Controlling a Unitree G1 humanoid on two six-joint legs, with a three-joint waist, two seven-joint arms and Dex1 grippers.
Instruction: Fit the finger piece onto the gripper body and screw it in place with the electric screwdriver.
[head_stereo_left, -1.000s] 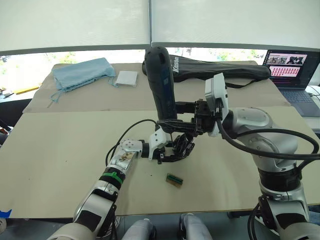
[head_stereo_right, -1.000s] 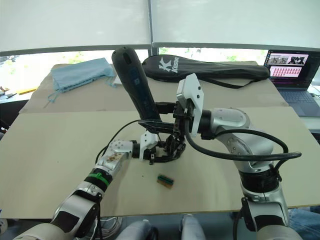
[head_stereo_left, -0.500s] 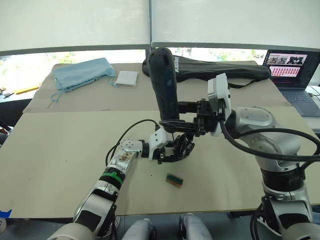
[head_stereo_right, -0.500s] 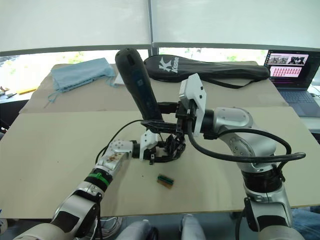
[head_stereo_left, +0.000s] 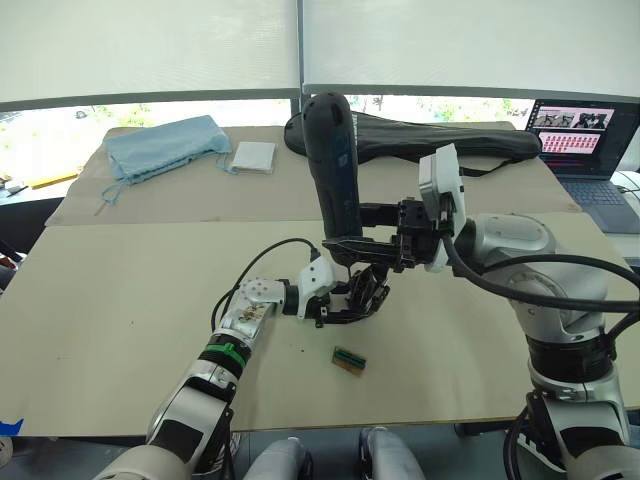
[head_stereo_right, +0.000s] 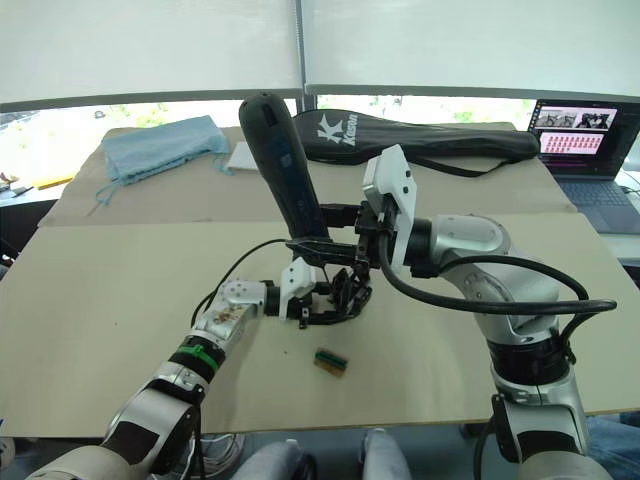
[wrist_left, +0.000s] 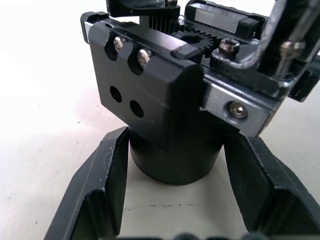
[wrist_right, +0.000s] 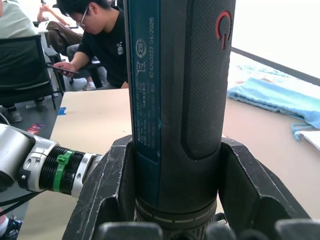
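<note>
My right gripper (head_stereo_left: 348, 240) is shut on the electric screwdriver (head_stereo_left: 333, 165), a thick dark cylinder that stands nearly upright with its tip down over the gripper body (head_stereo_left: 364, 292). In the right wrist view both fingers (wrist_right: 107, 180) clamp the screwdriver's barrel (wrist_right: 180, 90). The gripper body rests on the table, and my left gripper (head_stereo_left: 335, 305) is shut on its round base (wrist_left: 175, 160). A black block with two screws and two empty holes (wrist_left: 145, 85) faces the left wrist camera. The finger piece cannot be told apart from the body.
A small green-and-tan block (head_stereo_left: 348, 359) lies on the table just in front of the gripper body. At the back are a blue cloth (head_stereo_left: 165, 143), a white pad (head_stereo_left: 253, 156), a black racket bag (head_stereo_left: 440, 140) and a laptop (head_stereo_left: 585, 150). A person (wrist_right: 97, 40) sits beyond the table.
The right gripper and the screwdriver have shifted slightly to the right, with the screwdriver a little more upright. The left gripper and the gripper body have stayed put.
</note>
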